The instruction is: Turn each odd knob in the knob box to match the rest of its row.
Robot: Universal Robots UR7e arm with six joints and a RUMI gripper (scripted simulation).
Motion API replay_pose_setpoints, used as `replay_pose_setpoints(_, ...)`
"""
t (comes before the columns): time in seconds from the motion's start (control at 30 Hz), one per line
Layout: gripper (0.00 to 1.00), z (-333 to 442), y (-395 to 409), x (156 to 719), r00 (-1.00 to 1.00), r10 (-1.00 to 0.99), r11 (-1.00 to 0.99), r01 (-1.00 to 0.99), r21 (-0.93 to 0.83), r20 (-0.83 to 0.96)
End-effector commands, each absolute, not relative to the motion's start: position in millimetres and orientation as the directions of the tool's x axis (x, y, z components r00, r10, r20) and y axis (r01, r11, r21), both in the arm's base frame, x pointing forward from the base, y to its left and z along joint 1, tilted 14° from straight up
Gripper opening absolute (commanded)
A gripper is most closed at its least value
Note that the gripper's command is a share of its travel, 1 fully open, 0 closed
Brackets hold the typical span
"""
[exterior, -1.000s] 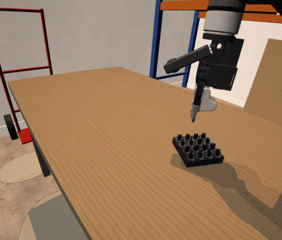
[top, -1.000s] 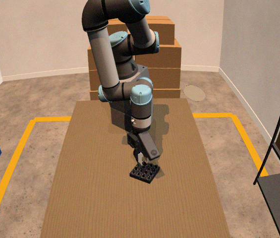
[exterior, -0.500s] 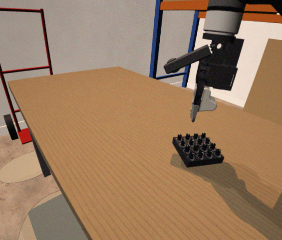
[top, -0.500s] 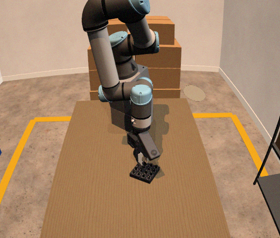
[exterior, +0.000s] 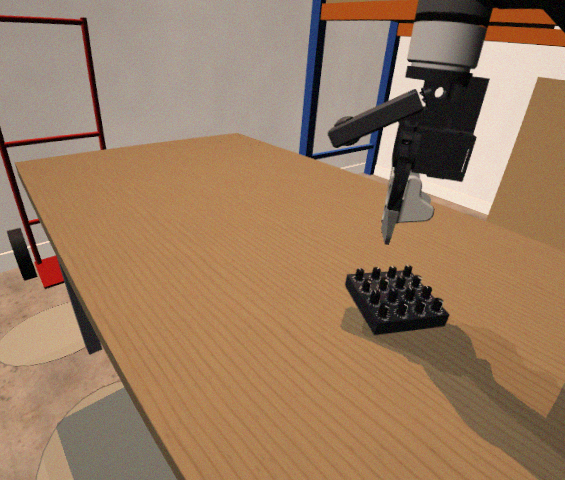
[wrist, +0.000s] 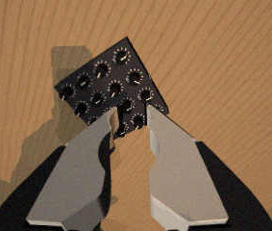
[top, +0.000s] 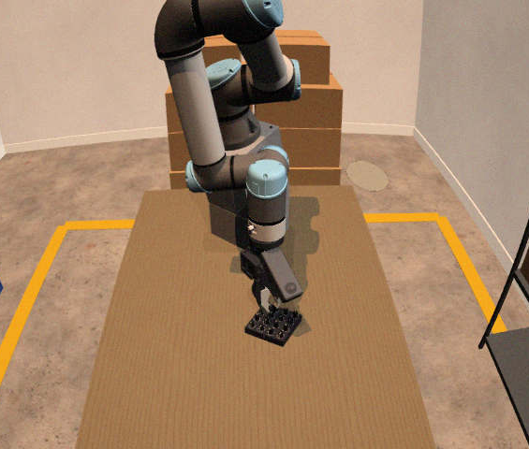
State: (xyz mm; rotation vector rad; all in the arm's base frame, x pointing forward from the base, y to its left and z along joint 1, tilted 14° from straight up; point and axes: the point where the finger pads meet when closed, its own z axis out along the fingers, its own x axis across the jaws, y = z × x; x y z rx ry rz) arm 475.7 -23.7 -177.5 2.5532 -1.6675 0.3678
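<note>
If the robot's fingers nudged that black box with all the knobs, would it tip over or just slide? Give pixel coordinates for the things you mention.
The knob box [top: 264, 337] [exterior: 410, 324] [wrist: 73, 81] would probably slide rather than tip, since it is low and broad. It looks rigid, with straight edges. Rolling seems unlikely on that flat base.
</note>
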Motion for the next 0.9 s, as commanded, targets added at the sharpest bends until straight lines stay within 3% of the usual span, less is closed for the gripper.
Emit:
replay_pose_setpoints(0.0, 0.11, -177.4, -23.8, 476.1, 0.383, -0.893, -0.409, -0.91, -0.073, 0.237)
replay_pose_setpoints(0.87, 0.11, -195.5, -27.0, 479.3, 0.382, -0.893, -0.409, -0.91, -0.073, 0.237)
